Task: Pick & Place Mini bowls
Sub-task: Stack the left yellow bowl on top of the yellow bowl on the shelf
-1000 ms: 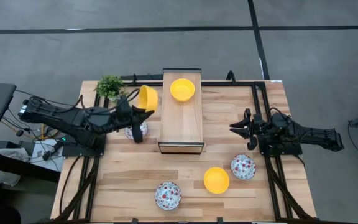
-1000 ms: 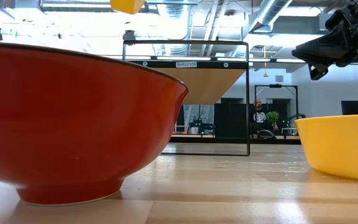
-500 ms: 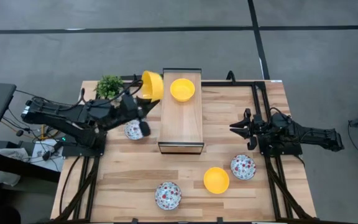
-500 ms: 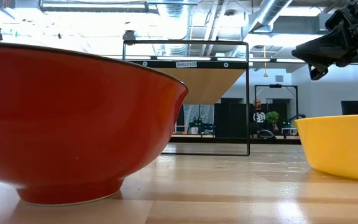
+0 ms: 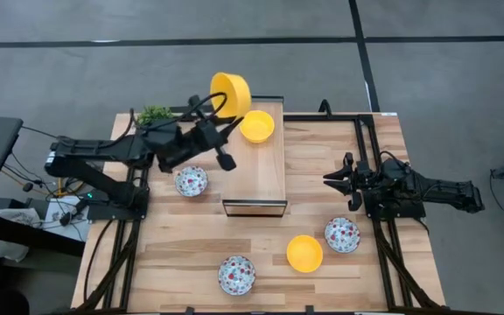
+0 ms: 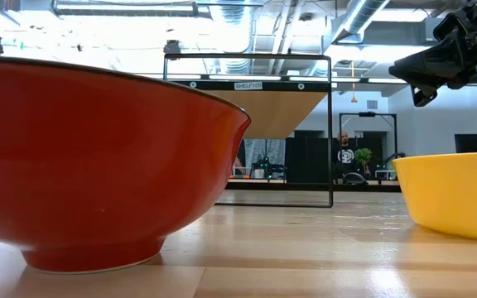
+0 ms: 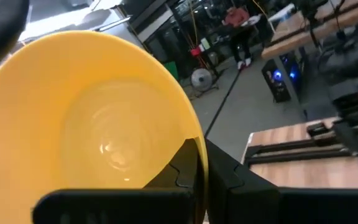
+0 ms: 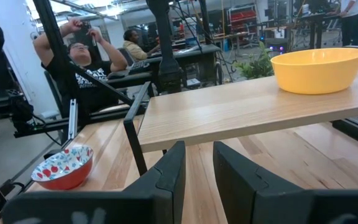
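High view: left gripper (image 5: 223,122) clamped on a tilted yellow bowl (image 5: 231,93); right gripper (image 5: 338,182) apart.

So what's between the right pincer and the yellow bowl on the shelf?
Bare table and shelf top; nothing stands between the right pincer and the yellow bowl in the high view.

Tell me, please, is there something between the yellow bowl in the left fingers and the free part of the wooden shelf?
Nothing visible blocks it. The left gripper holds the yellow bowl at the shelf's far end, beside a second yellow bowl already resting there. The rest of the shelf top lies bare.
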